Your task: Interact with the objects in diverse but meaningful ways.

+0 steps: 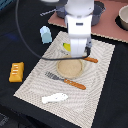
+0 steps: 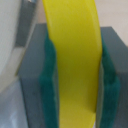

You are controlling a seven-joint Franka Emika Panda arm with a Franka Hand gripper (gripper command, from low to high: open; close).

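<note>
A woven placemat (image 1: 102, 55) is spread across the dark table (image 1: 20, 25). Above its far end, the gripper (image 1: 75, 52) is seen closed on the yellow banana (image 2: 75, 60), clamped between green pads (image 2: 49, 80), presumably for lifting or relocating.

Woven beige placemat (image 1: 102, 62) lying angled across the dark tabletop (image 1: 15, 30). Tan round plate (image 1: 70, 68) sitting near the mat's middle. Fork with orange handle (image 1: 65, 80) lying just beside the plate; a second orange-handled utensil (image 1: 91, 60) lying on the plate's far side. Pink mat (image 1: 112, 31) lying beyond the placemat, carrying a pale bowl (image 1: 123, 19) at the exterior view's right
</note>
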